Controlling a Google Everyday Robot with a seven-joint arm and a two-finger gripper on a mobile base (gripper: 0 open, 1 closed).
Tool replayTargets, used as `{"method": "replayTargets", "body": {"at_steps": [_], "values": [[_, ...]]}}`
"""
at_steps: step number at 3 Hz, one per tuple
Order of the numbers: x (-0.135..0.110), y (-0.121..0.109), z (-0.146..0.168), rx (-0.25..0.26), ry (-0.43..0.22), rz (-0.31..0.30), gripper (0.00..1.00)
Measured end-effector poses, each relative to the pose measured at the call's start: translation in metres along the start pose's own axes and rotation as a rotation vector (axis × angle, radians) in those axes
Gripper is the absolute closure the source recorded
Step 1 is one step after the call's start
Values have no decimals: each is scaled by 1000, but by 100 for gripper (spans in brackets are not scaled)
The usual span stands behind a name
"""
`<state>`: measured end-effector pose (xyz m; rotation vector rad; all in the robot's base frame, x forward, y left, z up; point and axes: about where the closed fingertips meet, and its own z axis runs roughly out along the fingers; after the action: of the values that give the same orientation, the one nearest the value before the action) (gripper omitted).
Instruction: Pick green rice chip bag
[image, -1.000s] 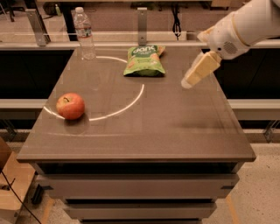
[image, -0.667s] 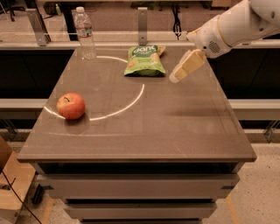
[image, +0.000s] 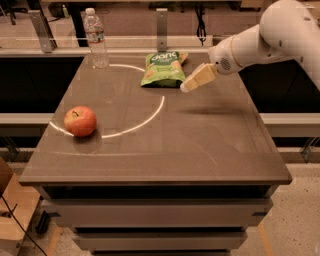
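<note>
The green rice chip bag (image: 162, 68) lies flat at the far middle of the dark table (image: 200, 145), light green with a darker green top and white lettering. My gripper (image: 189, 86), with tan fingers on a white arm that comes in from the upper right, hovers just right of the bag's lower right corner, a little above the table. It holds nothing.
A red apple (image: 80, 120) sits at the left of the table. A clear water bottle (image: 96, 39) stands at the far left corner. A white arc (image: 150, 117) is marked on the tabletop. A metal rail and posts run behind the table.
My gripper has moved left and toward the bag, from the right side of the table to just beside the bag's right edge. The bag, apple and bottle have not moved.
</note>
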<state>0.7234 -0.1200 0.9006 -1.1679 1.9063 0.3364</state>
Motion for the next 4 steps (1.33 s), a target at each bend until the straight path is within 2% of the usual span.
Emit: {"method": "replayTargets", "body": {"at_steps": [1, 2, 3, 4], "values": [[2, -21, 27, 45, -37, 64, 0], [-3, -34, 55, 53, -81, 98, 0], [-8, -39, 80, 36, -105, 116, 0], [-10, -39, 100, 15, -113, 129, 10]]}}
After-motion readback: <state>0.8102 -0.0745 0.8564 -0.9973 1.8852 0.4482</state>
